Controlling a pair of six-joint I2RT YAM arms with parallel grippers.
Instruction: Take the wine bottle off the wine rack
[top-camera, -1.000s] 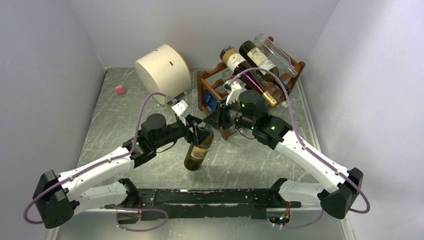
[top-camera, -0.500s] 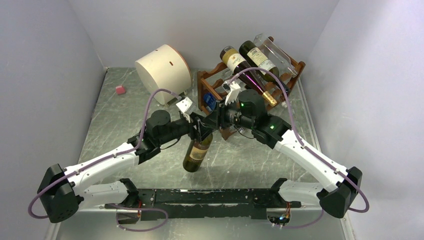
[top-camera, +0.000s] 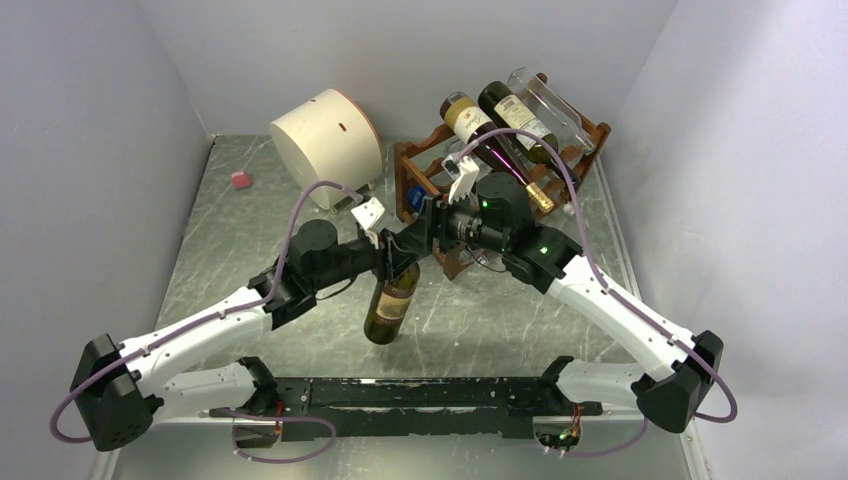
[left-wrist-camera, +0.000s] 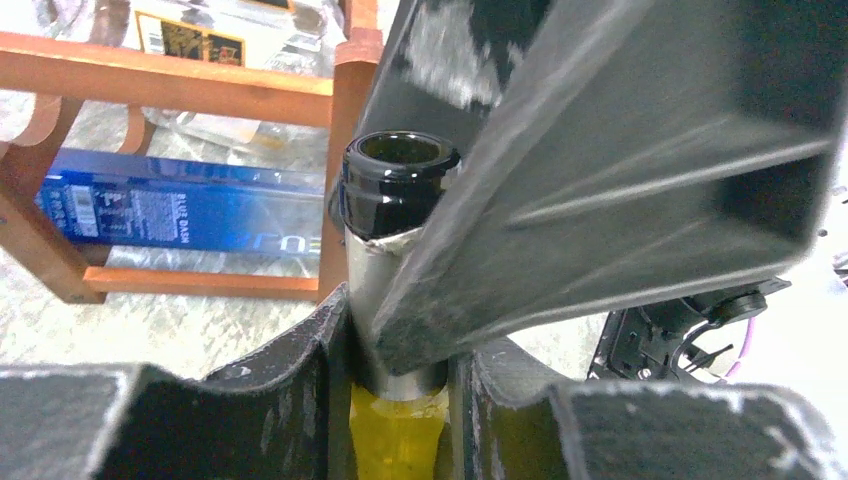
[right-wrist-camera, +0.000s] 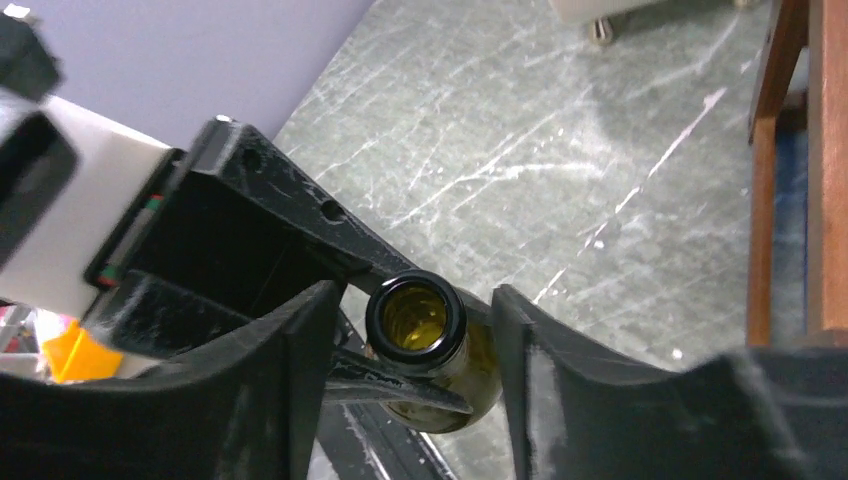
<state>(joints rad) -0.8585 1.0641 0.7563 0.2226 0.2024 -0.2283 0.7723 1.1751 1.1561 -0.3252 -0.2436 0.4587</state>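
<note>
Fingers of your left gripper clamp the wine bottle at its neck; your right gripper straddles it, slightly parted.

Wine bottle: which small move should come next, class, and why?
Probably draw the right fingers back, away from the bottle. The left fingers are clamped on its neck, and it is already off the rack, while the right fingers stand apart from its mouth on both sides, so they seem to carry nothing.
</note>
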